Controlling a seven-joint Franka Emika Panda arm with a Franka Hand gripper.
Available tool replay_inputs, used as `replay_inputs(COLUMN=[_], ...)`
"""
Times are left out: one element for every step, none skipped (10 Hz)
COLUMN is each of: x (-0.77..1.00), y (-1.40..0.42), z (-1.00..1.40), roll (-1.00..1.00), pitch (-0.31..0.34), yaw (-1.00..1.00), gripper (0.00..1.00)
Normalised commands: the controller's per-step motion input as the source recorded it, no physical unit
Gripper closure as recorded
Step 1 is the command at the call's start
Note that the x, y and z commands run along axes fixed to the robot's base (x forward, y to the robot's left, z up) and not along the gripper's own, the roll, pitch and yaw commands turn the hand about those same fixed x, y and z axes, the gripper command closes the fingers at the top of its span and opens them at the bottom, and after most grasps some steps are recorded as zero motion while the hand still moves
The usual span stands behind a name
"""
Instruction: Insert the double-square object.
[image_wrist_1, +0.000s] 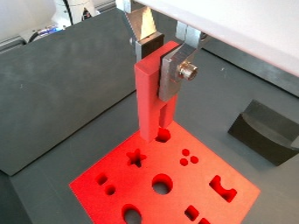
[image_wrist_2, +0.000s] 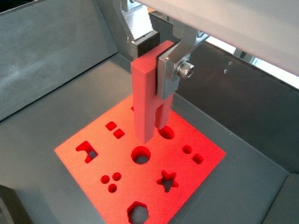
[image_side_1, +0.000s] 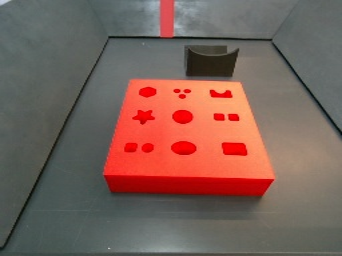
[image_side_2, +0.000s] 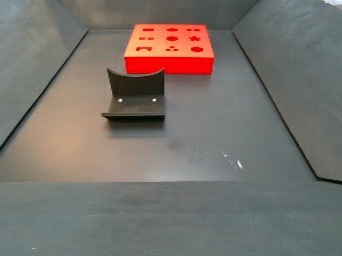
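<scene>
My gripper (image_wrist_1: 158, 66) is shut on the upper end of the double-square object (image_wrist_1: 152, 101), a long slim bright-red bar that hangs upright. Both wrist views show this grip; the gripper (image_wrist_2: 158, 61) holds the bar (image_wrist_2: 149, 101) between a dark pad and a silver finger plate. The bar's lower end hangs over the flat red block (image_wrist_1: 128, 179) with shaped holes, near a round hole, and seems apart from it. In a side view only the bar's lower part (image_side_1: 167, 15) shows, above and behind the block (image_side_1: 207, 133); the gripper is out of that view.
A dark grey curved holder (image_wrist_1: 267, 131) stands on the dark floor beside the block, also in both side views (image_side_1: 210, 58) (image_side_2: 134, 95). Grey walls enclose the floor. The block (image_side_2: 170, 65) lies at the far end in a side view.
</scene>
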Motion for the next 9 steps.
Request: replay_inputs(x=[-0.16, 0.00, 0.23, 0.39, 0.50, 0.55, 0.48, 0.29, 0.27], y=[0.00, -0.03, 0.00, 0.00, 0.00, 0.00, 0.00, 0.01, 0.09], z=[0.00, -0.10, -0.59, -0.73, -0.69, -0.49, -0.51, -0.46, -0.36], roll=[-0.03, 0.00, 0.00, 0.00, 0.00, 0.00, 0.11, 0.07, 0.07], pitch=[-0.147, -0.051, -0.163, -0.184, -0.161, -0.141, -0.026, -0.019, 0.000], yaw=[0.00, 0.03, -0.22, -0.47, -0.59, -0.54, -0.68, -0.87, -0.90], gripper=[1.00, 1.00, 1.00, 1.00, 1.00, 1.00, 1.00, 1.00, 1.00])
